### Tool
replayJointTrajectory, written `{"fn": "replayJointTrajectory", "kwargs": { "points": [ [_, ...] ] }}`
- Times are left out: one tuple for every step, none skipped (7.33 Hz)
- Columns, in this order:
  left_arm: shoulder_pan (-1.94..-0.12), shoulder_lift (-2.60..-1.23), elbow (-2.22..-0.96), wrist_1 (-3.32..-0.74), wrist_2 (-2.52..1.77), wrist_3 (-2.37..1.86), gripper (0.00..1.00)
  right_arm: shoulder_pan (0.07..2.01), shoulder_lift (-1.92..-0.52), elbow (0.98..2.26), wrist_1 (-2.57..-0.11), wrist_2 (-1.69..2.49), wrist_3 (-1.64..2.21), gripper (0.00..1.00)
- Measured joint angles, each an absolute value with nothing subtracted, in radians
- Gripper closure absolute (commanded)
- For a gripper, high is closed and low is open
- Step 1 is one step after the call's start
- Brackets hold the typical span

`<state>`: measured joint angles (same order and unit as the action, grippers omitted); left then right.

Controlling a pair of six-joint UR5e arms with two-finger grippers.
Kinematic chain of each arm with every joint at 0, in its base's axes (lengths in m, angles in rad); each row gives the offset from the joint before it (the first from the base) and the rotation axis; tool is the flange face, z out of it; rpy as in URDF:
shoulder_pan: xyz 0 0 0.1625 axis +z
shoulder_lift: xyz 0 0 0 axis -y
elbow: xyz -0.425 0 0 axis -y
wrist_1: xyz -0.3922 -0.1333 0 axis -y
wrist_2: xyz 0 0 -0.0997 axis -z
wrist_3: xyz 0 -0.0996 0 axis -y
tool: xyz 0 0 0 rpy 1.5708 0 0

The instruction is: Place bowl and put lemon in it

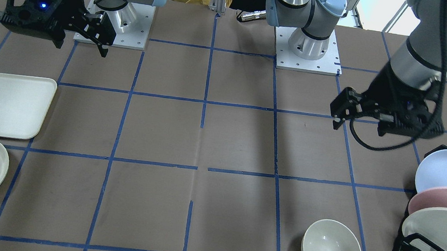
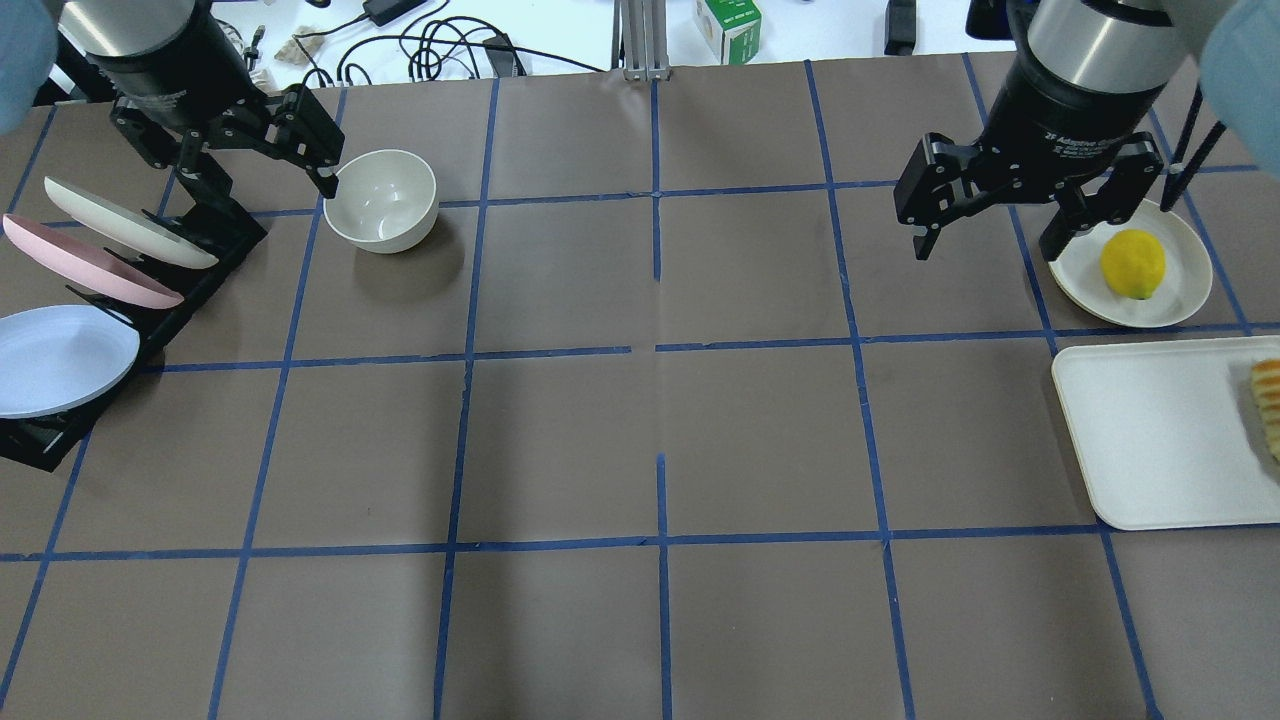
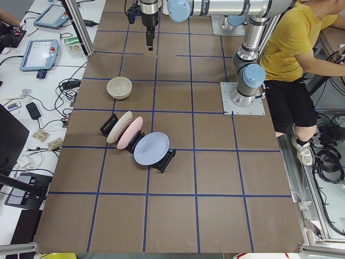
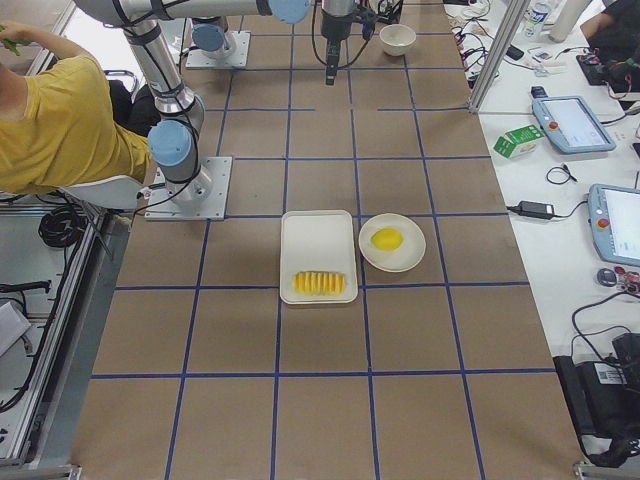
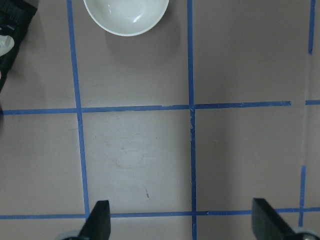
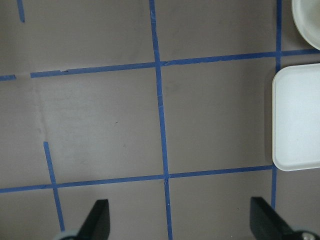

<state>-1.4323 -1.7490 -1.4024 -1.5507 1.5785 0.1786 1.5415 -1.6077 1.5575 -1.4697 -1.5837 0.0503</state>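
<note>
Bowl: the white bowl [image 2: 381, 200] sits open side up on the table, in the upper left of the overhead view.
Lemon: the yellow lemon [image 2: 1132, 263] lies on a small round plate [image 2: 1185, 295] in the upper right, far from the bowl.
Left gripper: the left gripper [image 5: 181, 222] hangs near the bowl, spread wide, holding nothing.
Right gripper: the right gripper [image 2: 985, 250] hangs beside the plate's left edge, spread wide, holding nothing.
</note>
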Motion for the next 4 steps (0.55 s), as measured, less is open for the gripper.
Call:
{"fn": "replayJointTrajectory", "kwargs": {
  "points": [
    [-1.391, -1.846, -1.342, -1.533, 1.553, 0.201, 0.00, 1.518, -1.595, 1.558, -1.511, -1.587, 0.042, 0.00],
    [-1.359, -1.942, -1.285, -1.509, 1.524, 0.218, 0.00, 1.478, -1.578, 1.558, -1.541, -1.590, 0.034, 0.00],
    [-1.342, -2.030, -1.241, -1.457, 1.510, 0.245, 0.00, 1.426, -1.561, 1.558, -1.554, -1.590, 0.029, 0.00],
    [-1.335, -2.110, -1.212, -1.386, 1.506, 0.275, 0.00, 1.370, -1.529, 1.559, -1.564, -1.588, 0.010, 0.00]
  ]
}}
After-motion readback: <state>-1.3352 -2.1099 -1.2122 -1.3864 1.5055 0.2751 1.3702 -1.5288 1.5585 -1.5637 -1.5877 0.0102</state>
